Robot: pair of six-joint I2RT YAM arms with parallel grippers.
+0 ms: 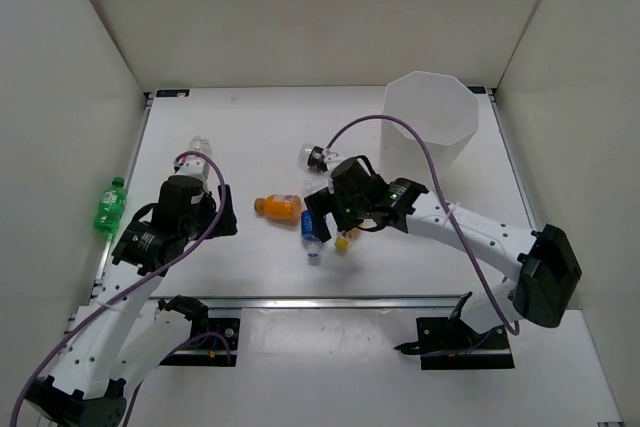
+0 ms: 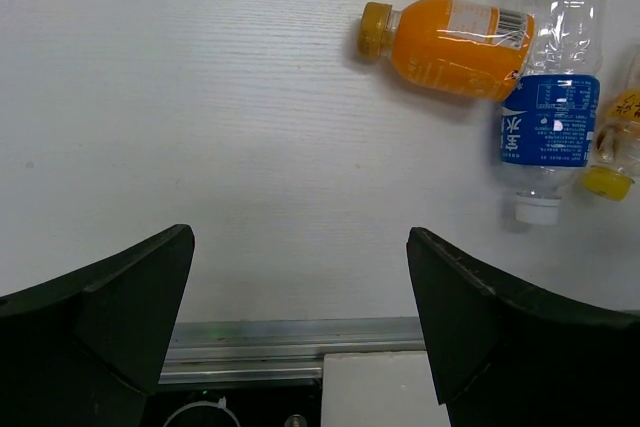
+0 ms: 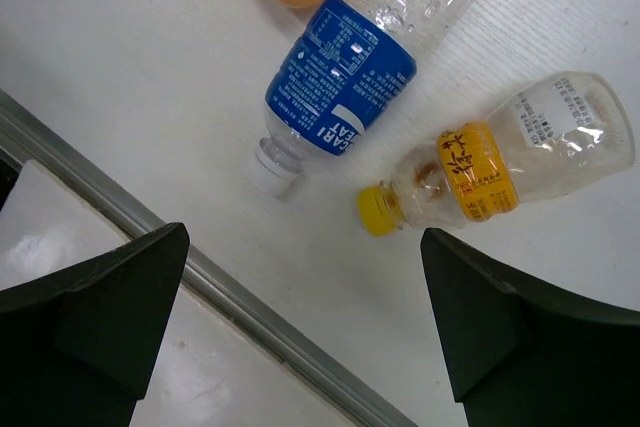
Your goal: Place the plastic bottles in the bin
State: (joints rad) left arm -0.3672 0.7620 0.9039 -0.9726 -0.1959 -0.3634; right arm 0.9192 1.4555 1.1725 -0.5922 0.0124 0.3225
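White tabletop [image 1: 250, 117]: six plastic bottles [image 1: 278, 206] lie left of tall white translucent faceted bin [image 1: 430, 122], none visibly binned (early days); left gripper [image 2: 300, 267], right gripper [image 3: 305, 277] gaping, empty.

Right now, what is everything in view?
bin: one, white translucent, far right.
orange bottle: one, orange, centre, lying.
blue-label bottle: one, clear, beside the orange one.
yellow-label bottle: one, clear, yellow cap, beside the blue-label.
black-label bottle: one, clear, left of bin.
green bottle: one, green, table's left edge.
clear bottle: one, clear, beyond left arm.
table: one, white.
left pincer: one, black, open, empty.
right pincer: one, black, open, above blue-label and yellow-label bottles.
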